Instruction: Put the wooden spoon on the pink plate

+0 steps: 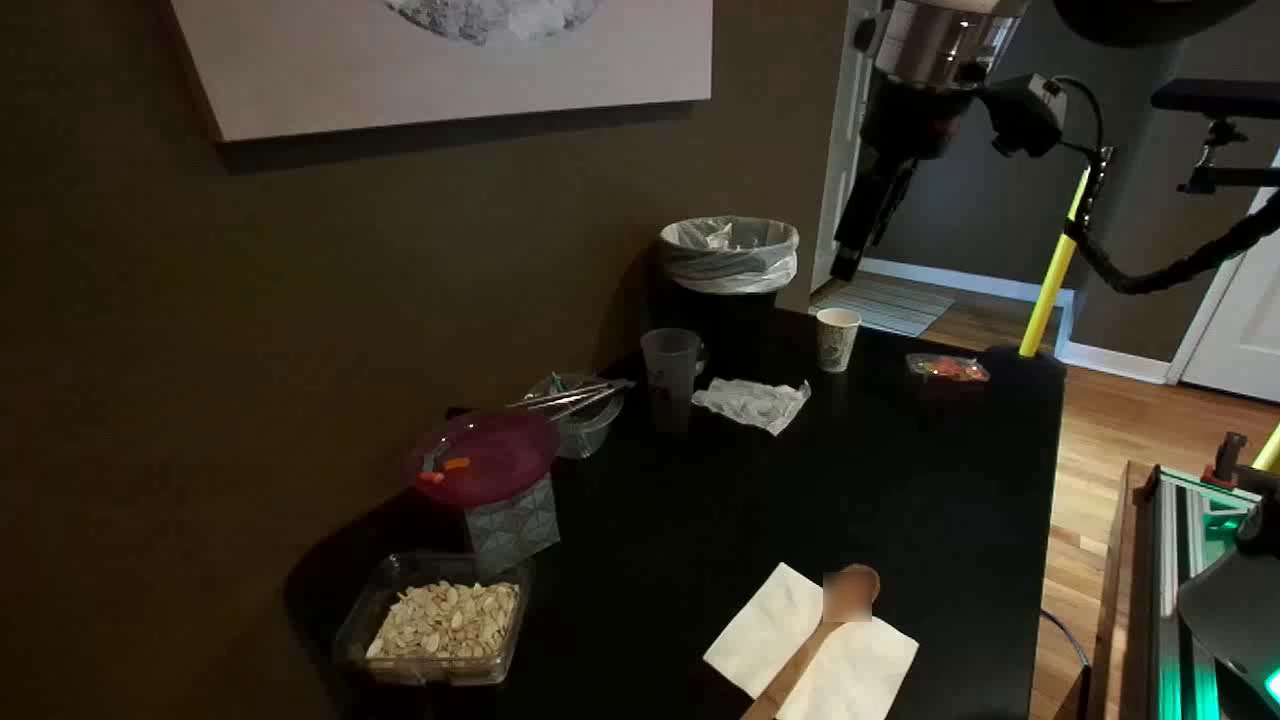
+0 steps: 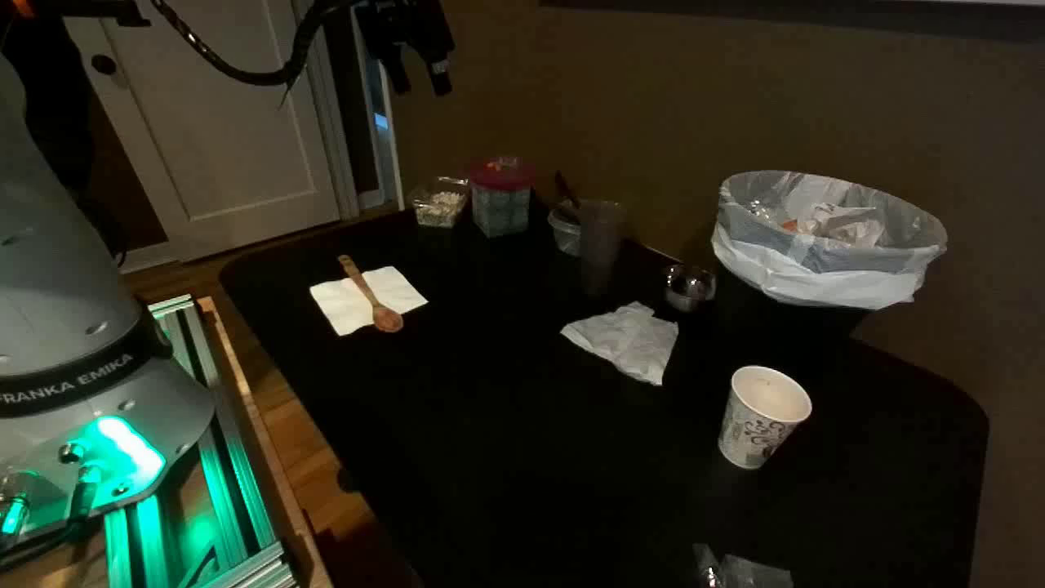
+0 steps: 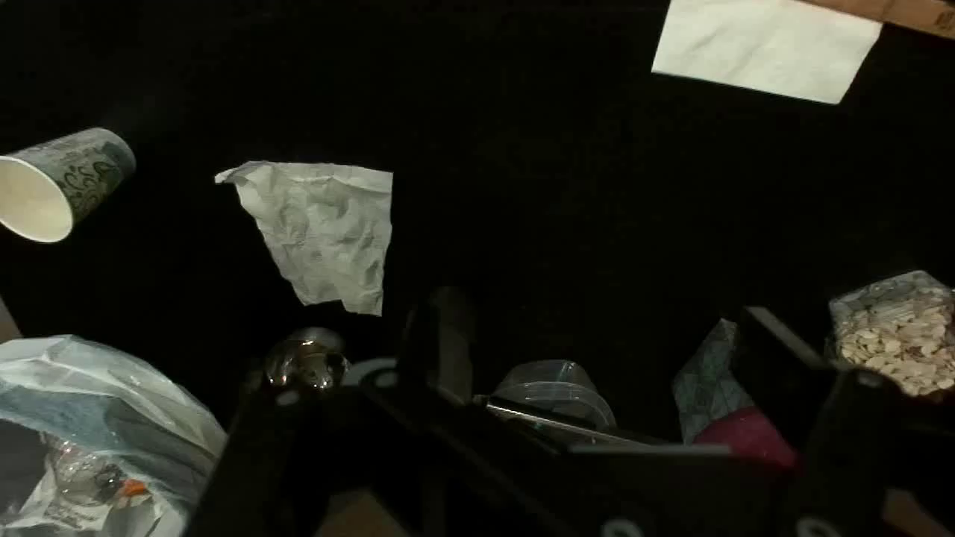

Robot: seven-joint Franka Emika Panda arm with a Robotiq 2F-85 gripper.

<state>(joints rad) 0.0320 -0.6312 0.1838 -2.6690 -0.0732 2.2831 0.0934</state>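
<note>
The wooden spoon (image 1: 800,668) lies across a white napkin (image 1: 768,622) on the black table. The spoon (image 2: 387,318) and napkin (image 2: 341,305) also show in an exterior view. In the wrist view only part of the spoon's handle (image 3: 918,15) shows at the top right. The pink plate (image 1: 505,450) rests on a grey patterned box (image 1: 515,525) near the wall and bears small orange pieces. The plate also shows in an exterior view (image 2: 500,176) and partly behind a finger in the wrist view (image 3: 748,436). My gripper (image 2: 421,82) is open, empty and high above the table; it shows in the wrist view (image 3: 603,313).
A clear tub of pale flakes (image 1: 450,625) stands near the plate. Along the wall are a clear bowl with utensils (image 1: 585,432), a clear cup (image 1: 670,370), a metal pot (image 2: 691,290) and a lined bin (image 1: 730,258). A crumpled napkin (image 2: 627,339) and paper cup (image 2: 763,420) are farther along.
</note>
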